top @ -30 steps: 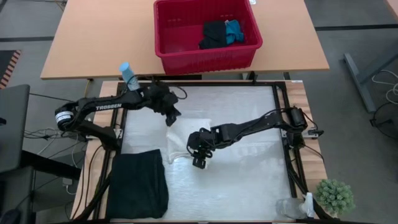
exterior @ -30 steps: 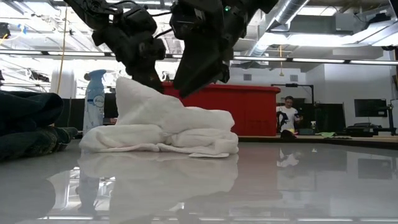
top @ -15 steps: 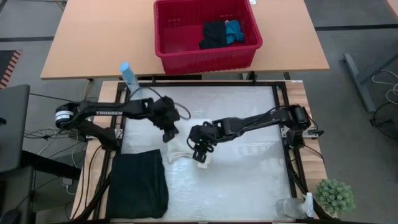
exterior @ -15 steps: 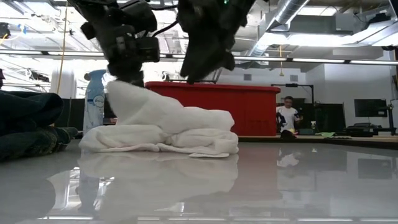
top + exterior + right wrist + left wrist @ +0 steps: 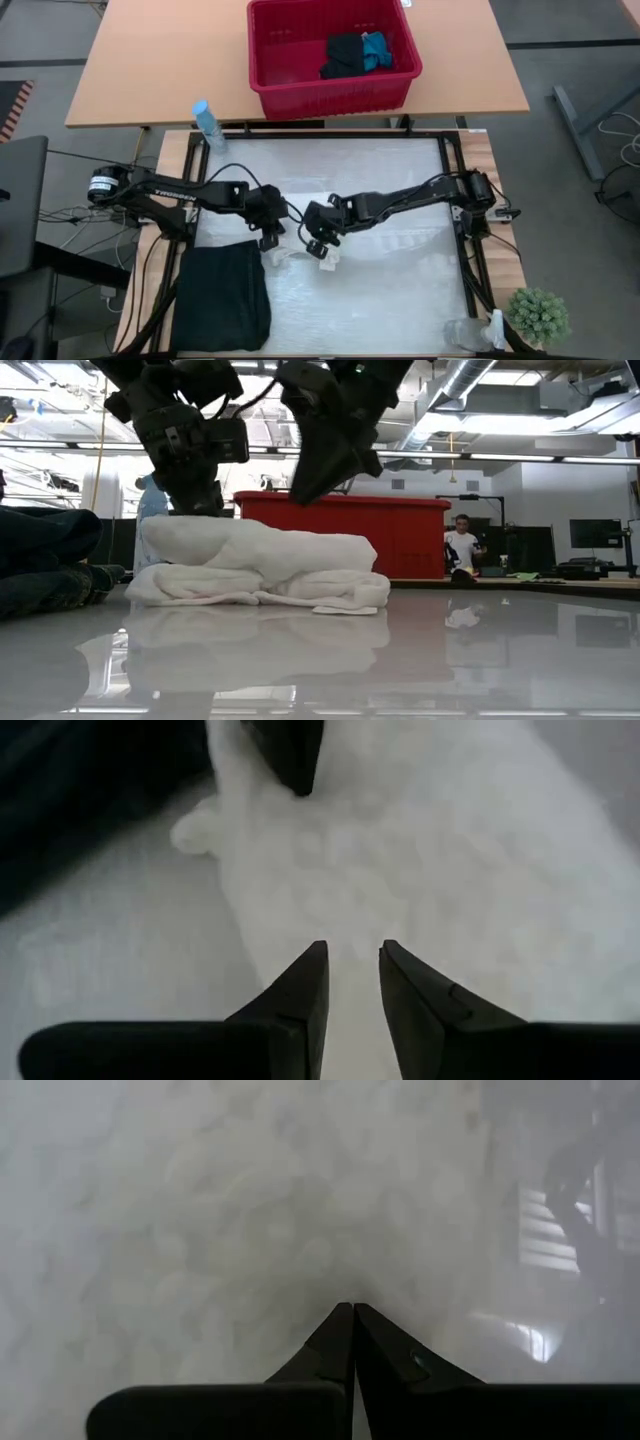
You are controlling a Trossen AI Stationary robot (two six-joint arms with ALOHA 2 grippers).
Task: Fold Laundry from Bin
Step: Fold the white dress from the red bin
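The white crinkled garment (image 5: 255,565) lies bunched on the table's middle, its lower layers flat on the surface. My left gripper (image 5: 198,503) is shut on the garment's upper left part and shows in the high view (image 5: 270,236). My right gripper (image 5: 352,955) hangs open just above the garment's middle with nothing between its fingers; the low view (image 5: 305,475) shows it clear of the cloth. A folded black garment (image 5: 222,300) lies at the near left. The red bin (image 5: 330,90) stands on the far table with black and blue laundry (image 5: 355,52) inside. My left gripper pinches the white garment's upper layer (image 5: 185,525) between its shut fingers, which slant down from the table's left. The fingertips (image 5: 345,1330) hide the pinched spot; edge or fold, I cannot tell. The held part is draped over the rest of the garment, which lies on the table.
A spray bottle (image 5: 205,120) stands at the table's far left corner. A small plant (image 5: 538,315) and a clear bottle (image 5: 468,335) sit at the near right. The table's right half (image 5: 400,290) is bare. A person (image 5: 463,548) shows far behind the table.
My left gripper has gone toward the table's near edge and down, still shut on the white garment. The raised peak of cloth that it held has come over and down, so the top layer now lies folded low across the pile.
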